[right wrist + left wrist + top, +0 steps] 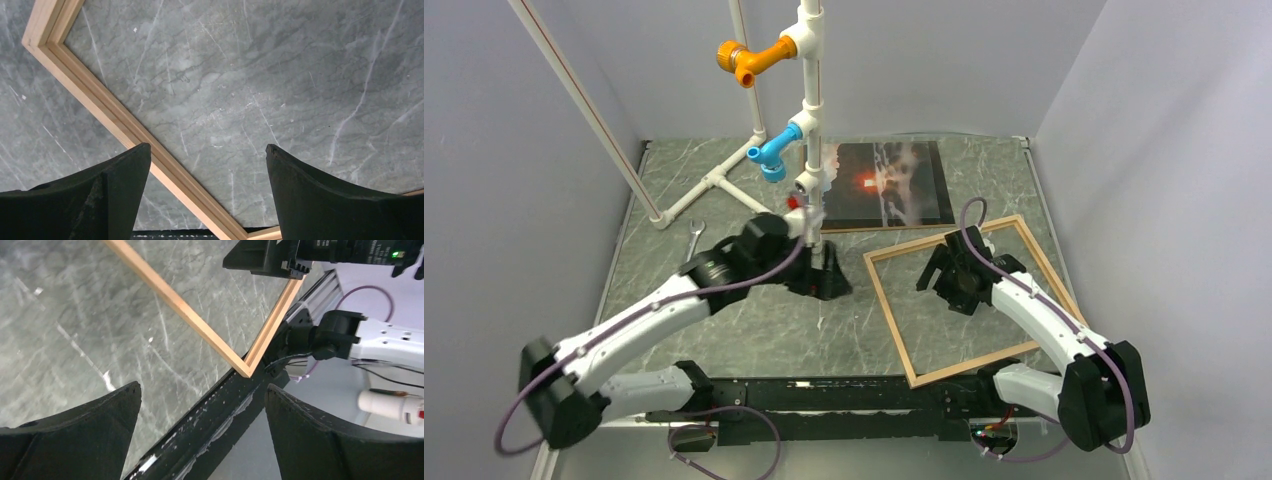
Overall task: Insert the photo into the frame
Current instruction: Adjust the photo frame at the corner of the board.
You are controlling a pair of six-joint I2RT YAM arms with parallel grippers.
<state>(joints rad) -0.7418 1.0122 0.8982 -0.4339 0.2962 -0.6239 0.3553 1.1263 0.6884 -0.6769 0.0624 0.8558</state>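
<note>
Top external view: the frame (889, 321) lies flat and slightly skewed on the right half of the grey marbled table (724, 330), its near corner close to the table's front edge. The photo (889, 185) lies picture-side up at the far side of the table, just beyond the frame's far strip and outside it.

The right gripper (936, 270) hangs over the frame's far-left part. In the right wrist view its jaws stand wide apart and hold nothing – one wooden strip of the frame (100, 107) runs slantwise across the tabletop beneath the gap (207, 147).

The left gripper (822, 275) sits left of the frame, at the foot of a white pipe stand (809, 120) with orange and blue fittings. Its jaws are likewise spread wide and empty – the left wrist view (202, 387) looks between them to the frame's near corner (247, 371).

A small wrench (694, 240) lies on the table's left side, well apart from both grippers.
</note>
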